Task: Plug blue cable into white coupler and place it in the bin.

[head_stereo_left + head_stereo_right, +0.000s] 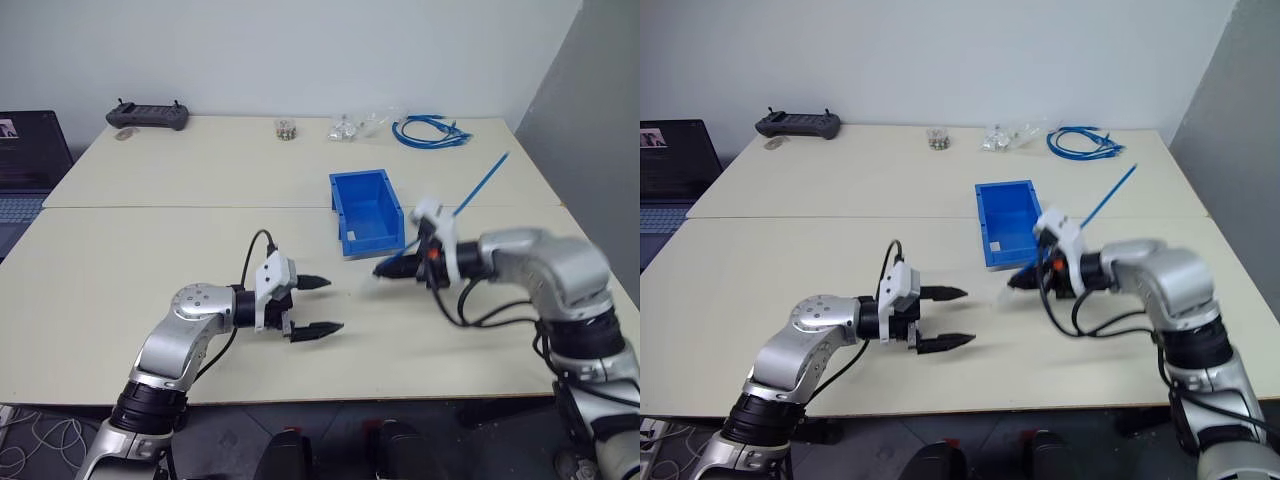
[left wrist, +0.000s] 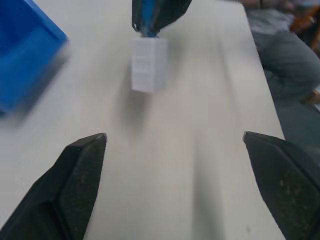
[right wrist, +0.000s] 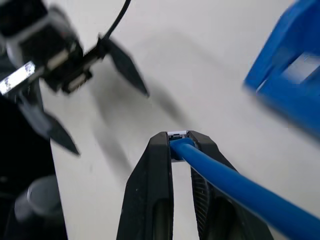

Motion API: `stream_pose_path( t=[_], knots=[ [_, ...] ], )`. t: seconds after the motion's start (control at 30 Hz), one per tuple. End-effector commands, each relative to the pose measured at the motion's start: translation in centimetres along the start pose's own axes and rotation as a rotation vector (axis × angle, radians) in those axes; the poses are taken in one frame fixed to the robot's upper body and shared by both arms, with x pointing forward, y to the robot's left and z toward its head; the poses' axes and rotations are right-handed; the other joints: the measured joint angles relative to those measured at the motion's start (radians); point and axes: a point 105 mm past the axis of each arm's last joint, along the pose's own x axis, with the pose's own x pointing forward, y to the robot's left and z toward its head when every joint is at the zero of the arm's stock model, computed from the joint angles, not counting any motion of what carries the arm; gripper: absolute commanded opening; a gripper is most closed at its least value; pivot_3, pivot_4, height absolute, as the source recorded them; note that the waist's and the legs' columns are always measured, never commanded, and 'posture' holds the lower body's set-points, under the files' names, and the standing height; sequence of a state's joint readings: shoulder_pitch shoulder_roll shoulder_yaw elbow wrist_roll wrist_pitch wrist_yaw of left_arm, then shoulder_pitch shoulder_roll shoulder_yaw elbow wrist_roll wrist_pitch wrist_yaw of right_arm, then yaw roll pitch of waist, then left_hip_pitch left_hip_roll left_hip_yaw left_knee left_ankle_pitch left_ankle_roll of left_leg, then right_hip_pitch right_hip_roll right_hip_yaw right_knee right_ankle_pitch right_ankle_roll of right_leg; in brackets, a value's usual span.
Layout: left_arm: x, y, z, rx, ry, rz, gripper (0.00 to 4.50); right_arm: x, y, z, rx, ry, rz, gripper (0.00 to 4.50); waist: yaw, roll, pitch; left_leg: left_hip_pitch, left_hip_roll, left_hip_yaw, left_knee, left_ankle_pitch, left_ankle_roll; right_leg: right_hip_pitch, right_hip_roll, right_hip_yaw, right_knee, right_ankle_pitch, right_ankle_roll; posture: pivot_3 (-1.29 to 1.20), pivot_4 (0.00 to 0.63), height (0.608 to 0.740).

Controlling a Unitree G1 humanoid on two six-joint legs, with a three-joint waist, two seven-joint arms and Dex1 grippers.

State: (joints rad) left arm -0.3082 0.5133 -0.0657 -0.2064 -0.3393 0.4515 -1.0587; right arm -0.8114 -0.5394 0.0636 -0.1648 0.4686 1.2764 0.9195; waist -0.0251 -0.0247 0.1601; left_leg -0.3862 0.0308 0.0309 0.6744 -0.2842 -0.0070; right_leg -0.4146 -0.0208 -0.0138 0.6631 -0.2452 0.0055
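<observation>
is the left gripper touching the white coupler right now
Apart. In the left wrist view the left gripper stands wide open with bare table between its fingers and the white coupler, which hangs on the blue cable held in the right gripper.

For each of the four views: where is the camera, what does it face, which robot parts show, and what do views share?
Head pair: looks down on the table; both arms.
Left wrist: along the open left tool; faces the white coupler on the blue cable.
Right wrist: along the right tool, shut on the blue cable.
Shared: the bin appears in all.
</observation>
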Motion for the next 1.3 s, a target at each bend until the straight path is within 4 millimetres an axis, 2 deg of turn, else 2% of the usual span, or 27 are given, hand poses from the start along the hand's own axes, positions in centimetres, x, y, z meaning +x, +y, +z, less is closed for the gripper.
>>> stream_pose_path(
  t=[0.03, 0.17, 0.3, 0.37, 0.43, 0.5, 0.7, 0.83, 0.87, 0.93, 1.13, 1.23, 1.3],
  knots=[
    [-0.3, 2.4, 4.8, 0.065, -0.157, 0.262, 4.46, -0.5, -2.8, 3.9, 0.057, -0.104, -0.077, 0.22, -0.001, 0.000, 0.000, 0.000, 0.000, 0.000, 0.000, 0.000, 0.000, 0.000, 0.000, 0.000, 0.000, 0.000, 0.000, 0.00, 0.150, 0.740],
    [0.1, 3.9, 6.8, 0.052, -0.269, 0.478, 4.46, 0.8, -5.9, 6.3, 0.066, -0.155, -0.176, 0.22, -0.003, 0.000, 0.000, -0.001, -0.001, 0.001, 0.000, 0.000, 0.000, 0.000, 0.000, 0.001, -0.001, 0.002, -0.003, 0.00, 0.150, 0.740],
    [1.2, 3.8, 6.7, 0.007, -0.306, 0.574, 4.46, 2.1, -7.7, 7.3, 0.094, -0.175, -0.220, 0.22, -0.003, 0.000, 0.000, -0.002, -0.002, 0.004, -0.001, 0.000, 0.000, -0.002, 0.000, 0.003, -0.001, 0.003, -0.004, 0.00, 0.150, 0.740],
    [1.9, 3.0, 6.3, -0.008, -0.304, 0.576, 4.50, 2.6, -8.5, 7.7, 0.087, -0.180, -0.249, 0.90, -0.002, 0.000, 0.000, -0.009, -0.002, 0.003, 0.000, 0.000, 0.000, -0.007, 0.000, 0.003, 0.000, 0.004, -0.004, 0.00, 0.150, 0.740],
    [2.3, 2.5, 6.1, -0.019, -0.304, 0.578, 4.50, 2.9, -8.9, 7.9, 0.075, -0.178, -0.253, 1.26, -0.001, 0.000, 0.001, -0.011, -0.002, 0.003, 0.000, 0.000, 0.000, -0.009, -0.002, 0.003, 0.000, 0.004, -0.004, 0.00, 0.150, 0.740],
    [2.4, 2.4, 6.0, -0.030, -0.306, 0.589, 4.50, 3.1, -9.1, 8.1, 0.075, -0.178, -0.254, 1.82, -0.001, 0.001, 0.001, -0.012, -0.002, 0.003, 0.000, 0.000, 0.000, -0.010, -0.002, 0.002, 0.000, 0.004, -0.004, 0.00, 0.150, 0.740],
    [2.4, 3.5, 5.8, -0.069, -0.299, 0.635, 4.50, 2.3, -10.1, 8.0, 0.046, -0.155, -0.294, 3.54, -0.001, 0.001, 0.001, -0.012, -0.002, 0.002, 0.000, 0.000, 0.000, -0.010, -0.002, 0.001, 0.000, 0.004, -0.004, 0.00, 0.150, 0.740],
    [2.3, 4.3, 5.5, -0.137, -0.311, 0.661, 4.50, 0.5, -11.4, 6.6, -0.009, -0.093, -0.342, 4.39, 0.000, 0.001, 0.001, -0.013, -0.003, 0.002, 0.001, 0.000, 0.000, -0.010, -0.001, 0.001, 0.000, 0.005, -0.003, 0.00, 0.150, 0.740],
    [2.3, 4.4, 5.4, -0.151, -0.314, 0.663, 4.50, 0.0, -11.6, 6.0, -0.012, -0.072, -0.334, 4.47, 0.000, 0.001, 0.001, -0.013, -0.003, 0.002, 0.001, 0.000, 0.000, -0.010, -0.001, 0.001, 0.000, 0.005, -0.003, 0.00, 0.150, 0.740],
    [2.4, 4.6, 5.3, -0.161, -0.315, 0.666, 4.50, -1.0, -11.9, 4.9, -0.038, -0.028, -0.325, 4.47, 0.001, 0.001, 0.001, -0.013, -0.004, 0.003, 0.001, 0.000, 0.000, -0.009, 0.000, 0.001, -0.001, 0.005, -0.003, 0.00, 0.150, 0.740],
    [2.5, 5.2, 5.3, -0.191, -0.323, 0.669, 4.50, -3.9, -12.0, -0.1, -0.179, 0.156, -0.284, 4.47, 0.003, 0.001, 0.001, -0.013, -0.004, 0.003, 0.001, 0.000, 0.000, -0.009, 0.000, 0.001, -0.002, 0.005, -0.002, 0.00, 0.150, 0.740],
    [2.2, 5.2, 5.1, -0.207, -0.327, 0.687, 4.50, -4.9, -12.0, -2.0, -0.190, 0.170, -0.312, 4.47, 0.005, 0.002, 0.002, -0.012, -0.004, 0.002, 0.001, 0.000, 0.000, -0.009, 0.000, 0.001, -0.001, 0.005, -0.002, 0.00, 0.150, 0.740],
    [1.8, 5.5, 4.6, -0.219, -0.316, 0.719, 4.50, -5.2, -11.8, -2.3, -0.202, 0.106, -0.360, 4.47, 0.002, 0.002, 0.002, -0.012, -0.003, 0.002, 0.002, 0.000, 0.000, -0.008, 0.000, 0.001, -0.001, 0.005, -0.002, 0.00, 0.150, 0.740]
  ],
)
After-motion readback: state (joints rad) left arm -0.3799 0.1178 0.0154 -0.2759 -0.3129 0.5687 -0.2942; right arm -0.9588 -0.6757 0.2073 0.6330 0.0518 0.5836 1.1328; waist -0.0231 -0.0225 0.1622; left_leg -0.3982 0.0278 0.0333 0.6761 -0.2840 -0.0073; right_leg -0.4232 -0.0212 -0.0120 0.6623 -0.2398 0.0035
